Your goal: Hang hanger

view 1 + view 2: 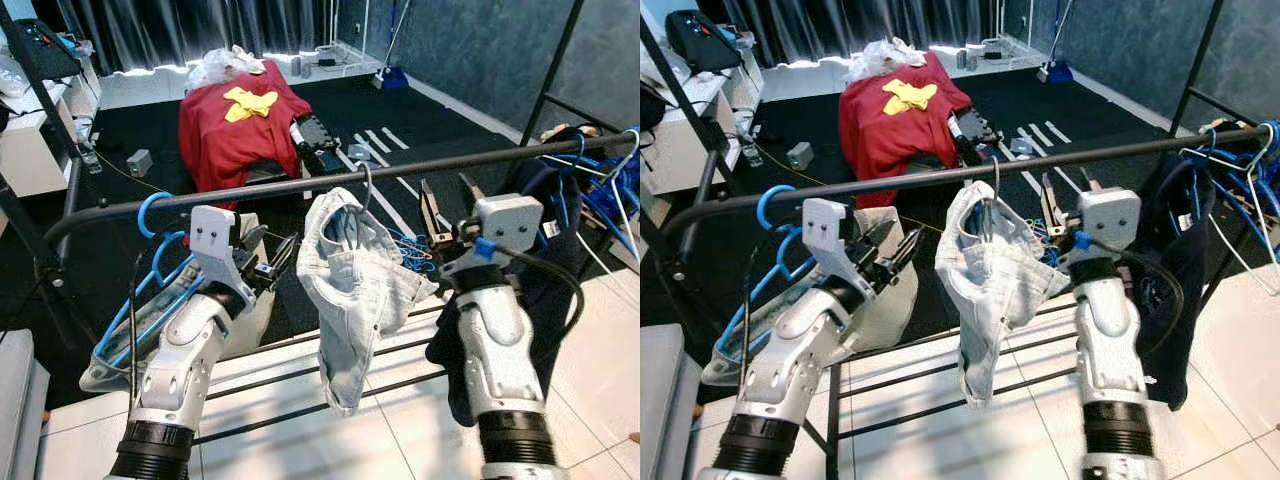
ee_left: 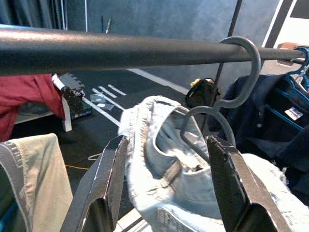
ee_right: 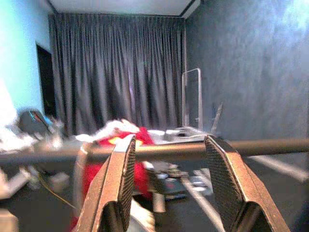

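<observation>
Spread black claw (image 2: 166, 188) fingers before faded denim on grey wire hanger (image 2: 227, 92).

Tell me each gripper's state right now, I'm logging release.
Left gripper: jaws open, holding nothing, near the pale denim garment on its grey hanger.
Right gripper: jaws open, empty.

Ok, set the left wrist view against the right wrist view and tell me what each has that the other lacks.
Left wrist view alone: the grey hanger hook over the rail, pale jeans hanging from it, dark clothes on blue hangers. Right wrist view alone: the ceiling and a dark doorway on the left. Both: the black rail crossing past two open black fingers.
</observation>
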{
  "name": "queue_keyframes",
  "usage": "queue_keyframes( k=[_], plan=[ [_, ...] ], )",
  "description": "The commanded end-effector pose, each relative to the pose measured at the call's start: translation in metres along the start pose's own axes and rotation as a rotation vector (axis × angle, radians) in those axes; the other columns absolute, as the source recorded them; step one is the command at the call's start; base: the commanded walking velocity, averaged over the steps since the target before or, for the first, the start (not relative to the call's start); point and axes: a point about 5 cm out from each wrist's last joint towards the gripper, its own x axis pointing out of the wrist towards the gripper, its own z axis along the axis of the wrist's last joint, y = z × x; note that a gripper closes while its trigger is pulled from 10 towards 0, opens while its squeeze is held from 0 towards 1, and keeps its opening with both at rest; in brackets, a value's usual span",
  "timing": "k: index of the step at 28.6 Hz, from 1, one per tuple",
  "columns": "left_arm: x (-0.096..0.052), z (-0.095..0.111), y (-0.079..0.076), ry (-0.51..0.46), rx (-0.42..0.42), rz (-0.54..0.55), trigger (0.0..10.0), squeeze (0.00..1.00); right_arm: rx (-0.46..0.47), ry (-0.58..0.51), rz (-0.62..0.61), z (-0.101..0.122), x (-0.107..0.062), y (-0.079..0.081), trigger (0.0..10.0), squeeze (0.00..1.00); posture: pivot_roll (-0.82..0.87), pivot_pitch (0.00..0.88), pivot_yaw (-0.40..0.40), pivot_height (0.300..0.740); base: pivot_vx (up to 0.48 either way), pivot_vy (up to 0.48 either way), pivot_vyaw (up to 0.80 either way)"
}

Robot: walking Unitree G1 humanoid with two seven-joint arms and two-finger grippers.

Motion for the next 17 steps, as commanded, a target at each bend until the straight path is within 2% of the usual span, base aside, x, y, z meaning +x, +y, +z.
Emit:
queue_keyframes(
  k=[1,3,9,13,17],
  plan=[
    [-0.001,0.006,0.003,-0.024,0.018,0.036,10.0,0.0,0.042,-0.033,-0.007,0.008,0.007,0.009,10.0,0.0,-0.16,0.077,-0.003,0.74,0.0,0.0,0.0],
    [-0.002,0.012,0.008,-0.061,-0.004,0.099,10.0,0.0,0.016,-0.045,0.043,0.01,0.011,0.021,10.0,0.0,-0.17,0.081,-0.01,0.74,0.0,0.0,0.0],
    [-0.002,0.014,0.01,-0.072,-0.01,0.152,10.0,0.0,0.003,-0.032,0.075,0.009,0.01,0.024,10.0,0.0,-0.17,0.082,-0.022,0.74,0.0,0.0,0.0],
    [-0.001,0.017,0.01,-0.06,0.039,0.211,10.0,0.0,-0.003,0.03,0.082,0.006,0.007,0.025,10.0,0.0,-0.16,0.081,-0.024,0.74,0.0,0.0,0.0],
    [0.0,0.019,0.009,-0.062,0.042,0.216,10.0,0.0,0.001,0.047,0.084,0.006,0.007,0.026,10.0,0.0,-0.16,0.081,-0.026,0.74,0.0,0.0,0.0]
  ],
)
